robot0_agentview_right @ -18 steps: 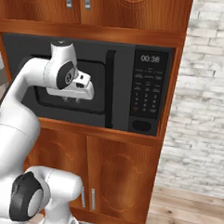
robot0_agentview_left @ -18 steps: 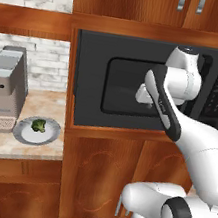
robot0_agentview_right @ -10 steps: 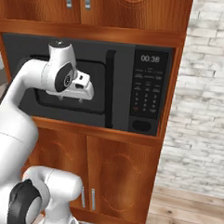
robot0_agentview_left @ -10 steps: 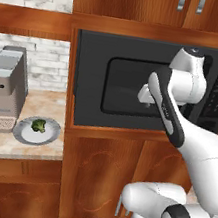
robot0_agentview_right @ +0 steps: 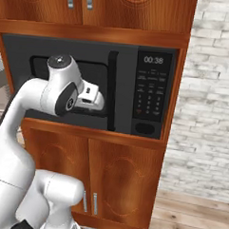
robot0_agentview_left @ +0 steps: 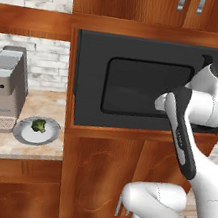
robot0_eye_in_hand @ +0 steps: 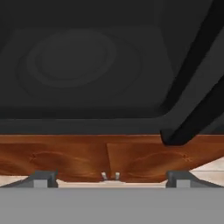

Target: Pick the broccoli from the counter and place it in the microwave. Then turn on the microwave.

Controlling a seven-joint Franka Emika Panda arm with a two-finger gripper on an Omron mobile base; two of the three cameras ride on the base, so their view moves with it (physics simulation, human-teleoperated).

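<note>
The small dark-green broccoli floret (robot0_agentview_left: 39,125) is seen at lower left on a round grey plate (robot0_agentview_left: 25,134); its axis cannot be determined. The black built-in microwave (robot0_agentview_right: 126,64), door shut, displays "00:38". The two-finger gripper (robot0_eye_in_hand: 111,178) is spread wide, empty, before the door.

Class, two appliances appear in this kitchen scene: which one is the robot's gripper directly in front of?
The large black built-in microwave, set in wooden cabinetry: the open gripper faces its dark window door. The grey boxy coffee machine stands apart on the counter.
</note>
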